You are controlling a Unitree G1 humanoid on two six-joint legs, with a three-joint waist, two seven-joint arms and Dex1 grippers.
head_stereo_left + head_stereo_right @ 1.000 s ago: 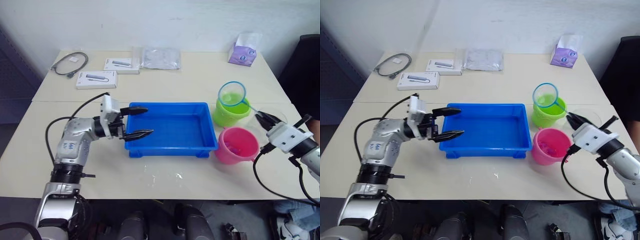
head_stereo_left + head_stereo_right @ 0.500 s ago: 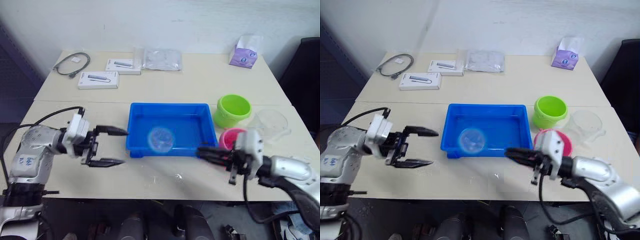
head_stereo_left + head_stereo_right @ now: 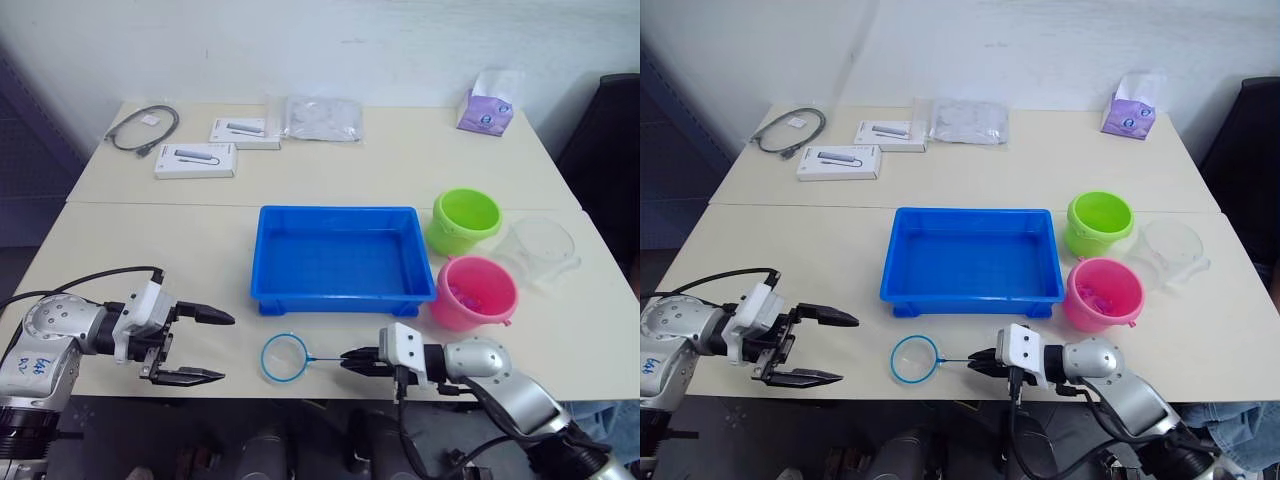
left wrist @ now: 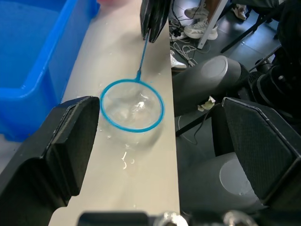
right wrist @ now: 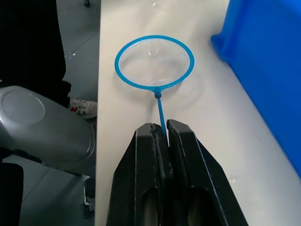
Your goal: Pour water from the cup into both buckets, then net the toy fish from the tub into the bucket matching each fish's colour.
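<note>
The net's blue hoop (image 3: 284,358) lies flat on the table in front of the blue tub (image 3: 340,212). My right gripper (image 3: 352,358) is shut on the net's thin handle (image 5: 161,113), low at the table's front edge. At the front left, my left gripper (image 3: 215,346) stands open and holds nothing, a hand's width from the hoop (image 4: 132,105). The lime green bucket (image 3: 466,222) and the pink bucket (image 3: 473,292) stand to the right of the tub. Small magenta toy fish (image 3: 462,293) show faintly inside the pink one. The clear cup (image 3: 540,250) sits right of the buckets.
At the back of the table lie a grey coiled cable (image 3: 140,128), two white boxes (image 3: 194,159), a clear plastic bag (image 3: 322,117) and a purple tissue pack (image 3: 483,108). The table's front edge runs just below both grippers. Water drops spot the table near the hoop.
My right arm has swung the net from above the green bucket, across the tub, down onto the table in front. My left gripper has drawn back from the tub's left rim to the front left.
</note>
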